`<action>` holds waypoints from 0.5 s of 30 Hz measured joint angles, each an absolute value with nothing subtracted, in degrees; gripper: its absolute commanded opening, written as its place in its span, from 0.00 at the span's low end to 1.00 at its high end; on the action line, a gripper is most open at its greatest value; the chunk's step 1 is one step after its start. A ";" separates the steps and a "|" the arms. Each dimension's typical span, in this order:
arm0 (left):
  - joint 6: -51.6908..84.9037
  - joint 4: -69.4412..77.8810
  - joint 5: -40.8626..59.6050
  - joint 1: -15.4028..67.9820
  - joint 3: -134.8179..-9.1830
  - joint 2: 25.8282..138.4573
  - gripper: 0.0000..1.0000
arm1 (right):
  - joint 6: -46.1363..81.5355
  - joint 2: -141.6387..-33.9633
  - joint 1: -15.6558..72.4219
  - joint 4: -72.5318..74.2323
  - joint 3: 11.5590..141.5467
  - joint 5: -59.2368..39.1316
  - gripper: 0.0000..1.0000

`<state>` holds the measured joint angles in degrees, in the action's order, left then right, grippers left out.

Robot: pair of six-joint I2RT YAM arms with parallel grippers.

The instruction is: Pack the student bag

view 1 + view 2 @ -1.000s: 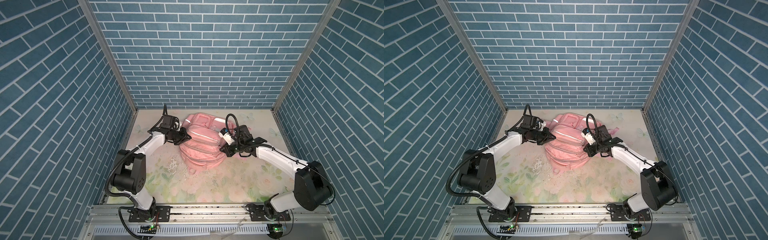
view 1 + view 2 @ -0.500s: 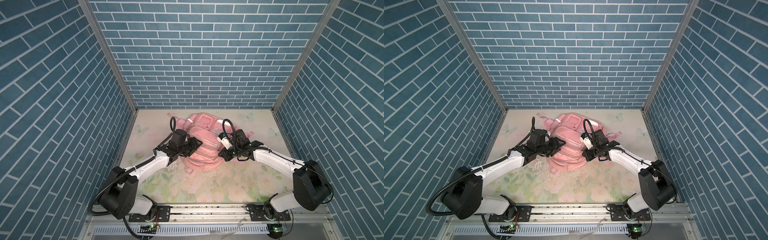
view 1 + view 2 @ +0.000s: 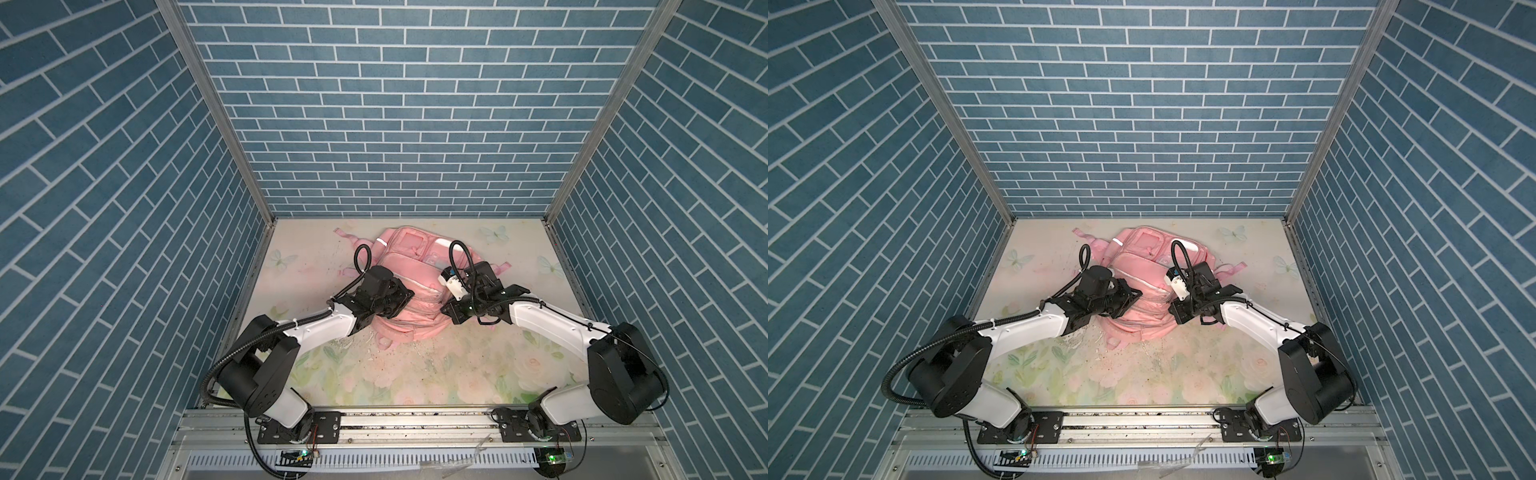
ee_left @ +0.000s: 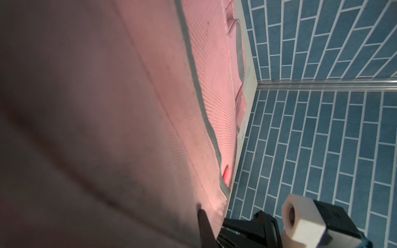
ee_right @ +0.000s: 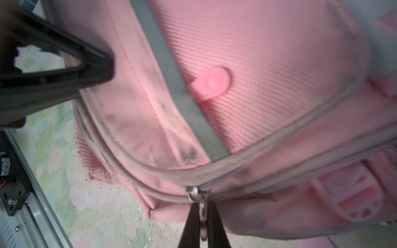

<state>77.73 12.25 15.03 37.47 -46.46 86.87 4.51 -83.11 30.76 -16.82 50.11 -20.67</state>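
Note:
The student bag (image 3: 409, 266) (image 3: 1142, 259), a large soft pink backpack, lies at the back middle of the table in both top views. My left gripper (image 3: 405, 297) (image 3: 1136, 296) is at the bag's left side, shut with pink fabric pinched at its tips. In the left wrist view one black finger (image 4: 203, 219) shows against the fabric and the other is hidden. My right gripper (image 3: 446, 309) (image 5: 203, 214) is at the bag's near right corner, shut on the pink zipper pull (image 5: 203, 207) just below the metal slider (image 5: 193, 191). The left gripper's tip (image 5: 107, 66) presses the bag's seam.
Blue brick walls close in the left, back and right sides. The floral table top (image 3: 415, 374) carries crumbs and flakes (image 3: 374, 353) just in front of the bag. Pink straps (image 3: 498, 266) spread out beside the bag. A metal rail (image 3: 415, 419) runs along the front edge.
My left arm swung from the bag's far left edge toward its nearer left side, opened on the way and shut again there. The right gripper kept its hold on the zipper pull.

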 measured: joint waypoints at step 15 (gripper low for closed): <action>72.73 7.49 12.01 37.52 -47.94 84.36 0.59 | 1.76 -82.13 23.44 -21.10 52.47 -19.86 0.55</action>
